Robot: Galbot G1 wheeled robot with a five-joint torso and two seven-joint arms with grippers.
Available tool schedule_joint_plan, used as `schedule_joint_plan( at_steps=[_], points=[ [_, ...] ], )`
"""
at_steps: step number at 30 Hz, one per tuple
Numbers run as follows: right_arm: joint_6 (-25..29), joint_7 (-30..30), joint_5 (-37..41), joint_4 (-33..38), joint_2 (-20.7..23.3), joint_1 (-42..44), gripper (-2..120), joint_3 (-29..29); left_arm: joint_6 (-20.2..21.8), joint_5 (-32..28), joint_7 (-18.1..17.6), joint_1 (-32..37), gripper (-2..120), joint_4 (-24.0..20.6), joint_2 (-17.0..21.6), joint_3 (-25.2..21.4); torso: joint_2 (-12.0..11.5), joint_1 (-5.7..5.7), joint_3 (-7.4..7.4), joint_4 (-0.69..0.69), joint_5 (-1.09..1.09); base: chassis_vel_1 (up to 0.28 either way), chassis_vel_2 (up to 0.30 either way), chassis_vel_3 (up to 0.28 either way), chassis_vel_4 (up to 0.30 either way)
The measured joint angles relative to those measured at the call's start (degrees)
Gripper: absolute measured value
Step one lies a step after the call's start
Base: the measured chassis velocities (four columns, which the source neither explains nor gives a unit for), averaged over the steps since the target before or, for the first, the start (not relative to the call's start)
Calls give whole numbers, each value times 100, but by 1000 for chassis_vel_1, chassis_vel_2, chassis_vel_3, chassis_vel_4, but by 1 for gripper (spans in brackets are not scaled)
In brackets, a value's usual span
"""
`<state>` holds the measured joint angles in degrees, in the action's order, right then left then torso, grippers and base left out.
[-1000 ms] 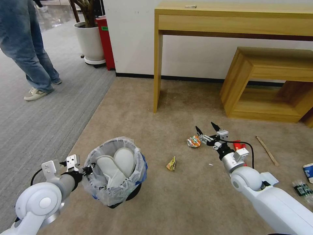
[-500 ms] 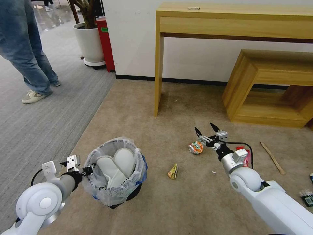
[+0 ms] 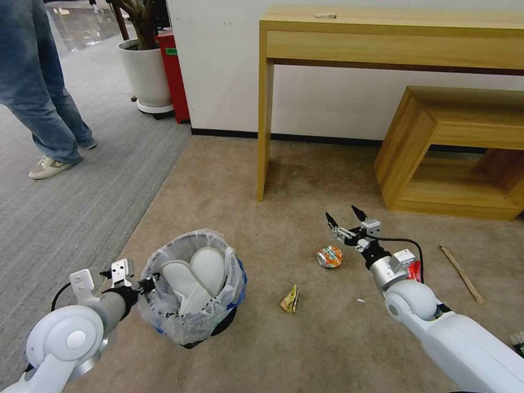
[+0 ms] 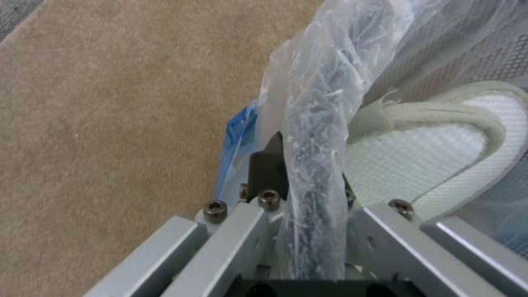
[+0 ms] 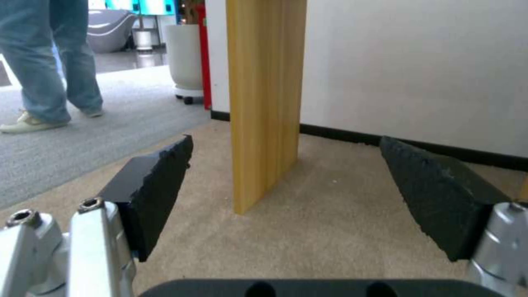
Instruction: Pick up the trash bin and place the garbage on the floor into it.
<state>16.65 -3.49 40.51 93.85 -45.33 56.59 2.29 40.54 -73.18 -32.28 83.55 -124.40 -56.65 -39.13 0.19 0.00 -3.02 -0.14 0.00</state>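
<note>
The left gripper (image 3: 148, 283) was clenched on the bagged rim of the trash bin (image 3: 191, 322), which was held at the lower left over the beige floor (image 3: 229, 185). Two white slippers (image 3: 194, 275) stood inside it. The right gripper (image 3: 345, 215) hovered with fingers (image 5: 151, 194) spread and empty, above and just beyond a crushed can (image 3: 329, 256). A yellow wrapper (image 3: 290, 299) lay between bin and can; a wooden stick (image 3: 462, 274) lay farther right. The desk (image 3: 266, 103) leg stood beyond.
</note>
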Motion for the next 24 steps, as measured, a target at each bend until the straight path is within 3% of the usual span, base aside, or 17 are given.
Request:
schedule_joint_plan(
  at_steps=[9, 13, 24],
  points=[
    [62, 144, 60, 15, 34, 25, 89, -7, 0, 19, 0, 7, 1, -2, -19, 6, 0, 0, 0, 0, 0, -59, 66, 67, -67],
    [33, 344, 249, 135, 143, 102, 99, -5, 0, 26, 0, 4, 1, 16, -18, 10, 0, 0, 0, 0, 0, -17, 6, 10, -15],
    [-900, 235, 983, 982, 555, 611, 100, 312, -8, 112, 67, 6, 1, 69, -37, 31, 0, 0, 0, 0, -2, 0, 0, 0, 0]
  ],
)
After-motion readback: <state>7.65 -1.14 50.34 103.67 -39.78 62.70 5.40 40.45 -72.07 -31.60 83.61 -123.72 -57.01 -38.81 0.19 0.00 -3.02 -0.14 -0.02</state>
